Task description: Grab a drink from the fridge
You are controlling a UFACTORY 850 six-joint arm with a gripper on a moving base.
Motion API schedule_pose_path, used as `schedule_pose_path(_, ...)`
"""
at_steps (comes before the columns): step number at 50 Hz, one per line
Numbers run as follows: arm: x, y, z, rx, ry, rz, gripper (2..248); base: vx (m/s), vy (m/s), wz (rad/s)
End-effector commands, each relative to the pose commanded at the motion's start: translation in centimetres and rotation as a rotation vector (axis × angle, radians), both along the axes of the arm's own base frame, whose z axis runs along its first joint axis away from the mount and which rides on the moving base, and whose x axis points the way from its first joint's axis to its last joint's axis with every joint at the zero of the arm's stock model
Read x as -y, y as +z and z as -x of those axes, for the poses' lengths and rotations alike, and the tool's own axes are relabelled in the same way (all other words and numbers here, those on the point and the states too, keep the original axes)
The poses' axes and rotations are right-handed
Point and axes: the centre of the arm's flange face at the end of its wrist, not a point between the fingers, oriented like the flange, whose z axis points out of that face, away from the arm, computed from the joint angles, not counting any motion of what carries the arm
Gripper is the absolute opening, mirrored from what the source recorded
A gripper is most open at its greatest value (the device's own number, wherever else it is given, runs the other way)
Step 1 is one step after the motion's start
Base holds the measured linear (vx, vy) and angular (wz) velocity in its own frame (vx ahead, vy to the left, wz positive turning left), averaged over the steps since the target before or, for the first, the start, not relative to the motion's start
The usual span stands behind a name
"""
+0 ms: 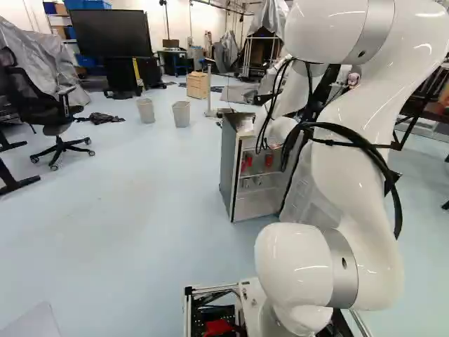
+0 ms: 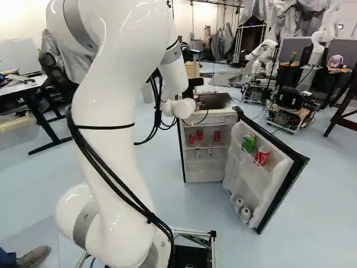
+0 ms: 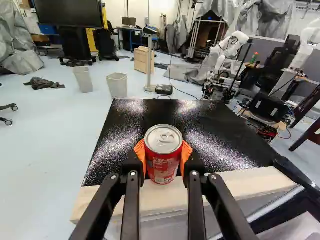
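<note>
At the arm's end in the right base view, only a black part of my gripper [image 2: 195, 82] shows; its fingertips are hidden. The wrist view has my gripper [image 3: 163, 156] shut on an upright red drink can [image 3: 163, 162], orange pads on both sides. Behind the can lie the black top [image 3: 160, 120] and pale front edge of the fridge. The small fridge [image 2: 205, 167] stands with its door [image 2: 281, 184] swung open. Red cans [image 2: 216, 135] sit on its upper shelf. A green can [image 2: 249, 142] and a red-and-white can [image 2: 261, 156] stand in the door rack.
The open door juts out at the fridge's right, with white cans [image 2: 245, 213] low in its rack. Two bins [image 1: 181, 114], an office chair [image 1: 52, 112] and a wooden box [image 1: 198, 85] stand farther off. Another robot [image 2: 262, 56] is at the back right. A person's shoe [image 2: 33, 258] shows nearby.
</note>
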Motion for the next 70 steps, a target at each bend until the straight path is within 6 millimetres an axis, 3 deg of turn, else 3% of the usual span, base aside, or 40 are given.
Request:
schedule_pose_path(13,0.0,0.1,0.0,-0.003,-0.001,0.0,90,0.0,0.0,0.0)
schedule_pose_path(35,0.0,2.0,0.2,0.028,-0.001,0.009,90,0.0,0.0,0.0)
schedule_pose_path(70,0.0,1.7,0.3,-0.02,-0.006,0.007,90,0.0,0.0,0.0)
